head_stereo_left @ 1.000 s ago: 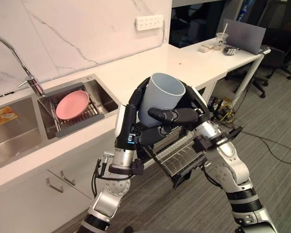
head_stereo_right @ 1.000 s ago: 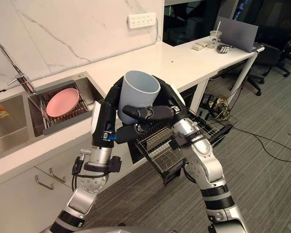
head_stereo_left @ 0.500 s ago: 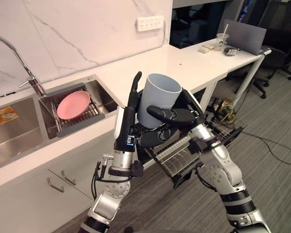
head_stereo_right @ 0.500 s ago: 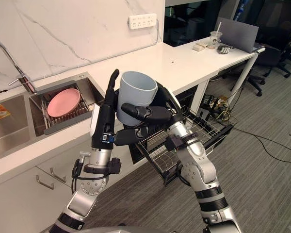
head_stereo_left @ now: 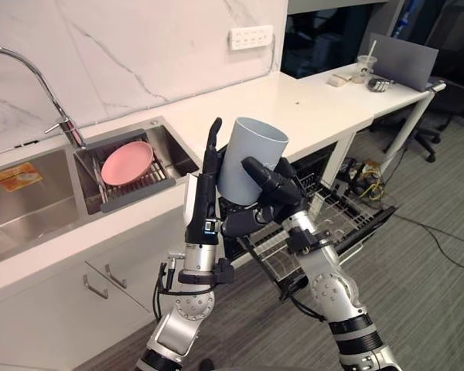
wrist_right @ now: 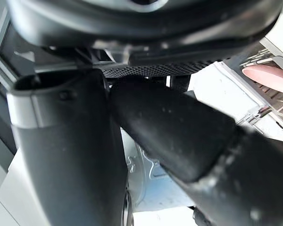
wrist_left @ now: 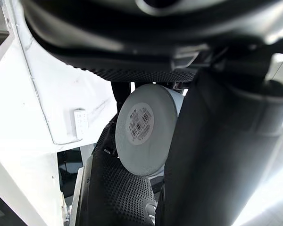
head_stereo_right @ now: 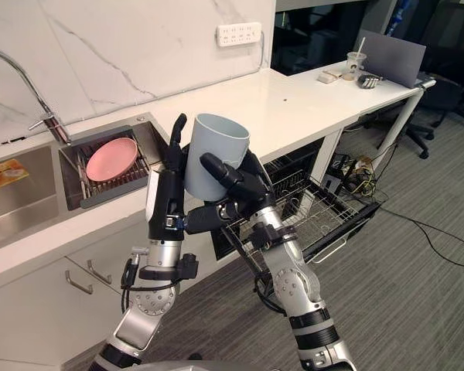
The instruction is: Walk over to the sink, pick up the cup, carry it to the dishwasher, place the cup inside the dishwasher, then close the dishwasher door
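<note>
A pale blue-grey cup (head_stereo_left: 247, 157) is held upright at chest height in front of the counter. My right hand (head_stereo_left: 274, 189) is curled round its right side and front, thumb across the wall. My left hand (head_stereo_left: 209, 166) stands against the cup's left side with straight fingers pointing up, its thumb reaching under the base. The left wrist view looks at the cup's round bottom (wrist_left: 144, 127) with a barcode sticker. Behind and below the hands, the dishwasher (head_stereo_left: 336, 224) is open, its door (head_stereo_right: 348, 228) down and a wire rack (head_stereo_right: 313, 216) pulled out.
The steel sink (head_stereo_left: 31, 205) with a tall faucet (head_stereo_left: 62, 116) lies to the left. Beside it, a pink plate (head_stereo_left: 127, 163) rests in a drain rack. The white counter (head_stereo_left: 294, 104) runs right to a desk with a drink cup (head_stereo_left: 366, 66). Cables lie on the grey carpet (head_stereo_left: 433, 255).
My left hand's fingers, curled round the cup a second ago, have straightened and now stand beside it. The right hand keeps its hold. The camera has shifted slightly.
</note>
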Controlling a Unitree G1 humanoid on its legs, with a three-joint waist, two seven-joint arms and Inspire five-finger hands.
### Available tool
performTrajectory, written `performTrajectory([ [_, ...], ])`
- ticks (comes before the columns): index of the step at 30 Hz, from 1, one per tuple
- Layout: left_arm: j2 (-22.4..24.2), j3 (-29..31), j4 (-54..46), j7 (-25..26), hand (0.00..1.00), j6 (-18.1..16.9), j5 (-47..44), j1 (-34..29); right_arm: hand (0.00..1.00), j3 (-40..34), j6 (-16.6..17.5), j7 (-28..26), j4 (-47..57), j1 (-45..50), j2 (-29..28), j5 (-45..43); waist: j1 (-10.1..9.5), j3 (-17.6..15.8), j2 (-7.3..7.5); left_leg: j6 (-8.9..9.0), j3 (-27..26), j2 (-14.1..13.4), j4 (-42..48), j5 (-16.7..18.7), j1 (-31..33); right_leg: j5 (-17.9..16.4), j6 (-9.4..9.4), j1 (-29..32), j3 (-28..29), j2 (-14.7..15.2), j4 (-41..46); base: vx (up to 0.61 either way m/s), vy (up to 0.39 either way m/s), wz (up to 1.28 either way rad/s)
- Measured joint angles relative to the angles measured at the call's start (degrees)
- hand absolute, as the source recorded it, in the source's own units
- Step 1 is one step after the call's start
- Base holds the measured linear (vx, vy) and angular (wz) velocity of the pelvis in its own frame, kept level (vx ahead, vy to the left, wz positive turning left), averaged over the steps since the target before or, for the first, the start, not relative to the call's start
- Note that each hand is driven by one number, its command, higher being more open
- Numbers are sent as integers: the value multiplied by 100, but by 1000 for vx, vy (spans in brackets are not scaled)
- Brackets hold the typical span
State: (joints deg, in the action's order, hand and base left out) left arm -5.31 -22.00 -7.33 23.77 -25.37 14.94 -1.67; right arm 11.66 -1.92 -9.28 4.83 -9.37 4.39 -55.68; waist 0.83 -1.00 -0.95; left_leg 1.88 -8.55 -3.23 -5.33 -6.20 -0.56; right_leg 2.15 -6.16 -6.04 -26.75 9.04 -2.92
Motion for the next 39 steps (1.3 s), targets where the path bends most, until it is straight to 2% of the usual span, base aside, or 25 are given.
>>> performTrajectory([
  [14, 108, 24, 53, -9, 100, 178, 86, 0, 0, 48, 157, 186, -140, 95, -196, -163, -7, -57, 41, -7, 37, 8, 1, -11, 48, 0, -1, 2, -52, 6, 0, 0, 0, 0],
  [19, 140, 27, 53, -9, 100, 178, 86, 20, 0, 90, 373, 363, -141, 96, -309, -182, -8, -91, 61, -8, 55, 14, 1, -12, 63, -1, -2, 2, -60, 12, 0, 0, 1, 1],
  [21, 215, 33, 53, 3, 100, 157, 82, 10, 0, 87, 635, 750, -159, 96, -451, -482, -8, -99, 64, -9, 70, 16, 1, -13, 73, -3, -4, 3, -74, 14, 0, 0, 3, 5],
  [22, 285, 128, 48, 159, 100, 99, 77, -48, 0, -166, 1025, 1158, -170, 91, -661, -730, -29, -101, 65, -15, 86, 21, 2, -17, 85, -4, -7, 1, -96, 18, 0, 0, 3, 8],
  [25, 387, 648, 17, 595, 100, 24, 5, -198, 0, -1208, 1816, 1731, -248, 84, -721, -1072, -159, -104, 71, -20, 114, 42, 2, -21, 101, -8, -13, -6, -142, 49, 0, -1, 13, 8],
  [26, 371, 771, 6, 681, 100, 18, -43, -241, 0, -1421, 1986, 1822, -263, 86, -714, -1104, -157, -105, 71, -20, 119, 46, 3, -21, 103, -9, -15, -8, -149, 57, 0, 0, 0, 0],
  [28, 284, 1159, -2, 994, 100, 20, -215, -419, 0, -1965, 2545, 2080, -275, 92, -637, -1272, -115, -107, 73, -20, 115, 47, 16, -20, 102, -9, -17, -6, -149, 59, -10, 14, 6, -2],
  [30, 273, 1142, -2, 1043, 100, 20, -266, -498, 0, -2093, 2758, 2147, -266, 92, -547, -1277, -76, -110, 77, -18, 110, 40, 27, -19, 101, -8, -16, -7, -150, 57, -17, 4, -1, -2],
  [35, 341, 883, -106, 969, 100, 18, -253, -566, 0, -1966, 2685, 2195, 33, 90, -522, -1201, -66, -109, 77, -13, 107, 14, 26, -15, 95, -3, -11, -18, -149, 32, -40, 0, 0, 0],
  [39, 325, 1067, -226, 1030, 100, -57, -226, -611, 0, -1996, 2291, 2197, 107, 90, -502, -517, -126, -110, 79, -12, 115, 18, 27, -15, 96, 0, -15, -32, -153, 33, -48, 0, 0, 0],
])
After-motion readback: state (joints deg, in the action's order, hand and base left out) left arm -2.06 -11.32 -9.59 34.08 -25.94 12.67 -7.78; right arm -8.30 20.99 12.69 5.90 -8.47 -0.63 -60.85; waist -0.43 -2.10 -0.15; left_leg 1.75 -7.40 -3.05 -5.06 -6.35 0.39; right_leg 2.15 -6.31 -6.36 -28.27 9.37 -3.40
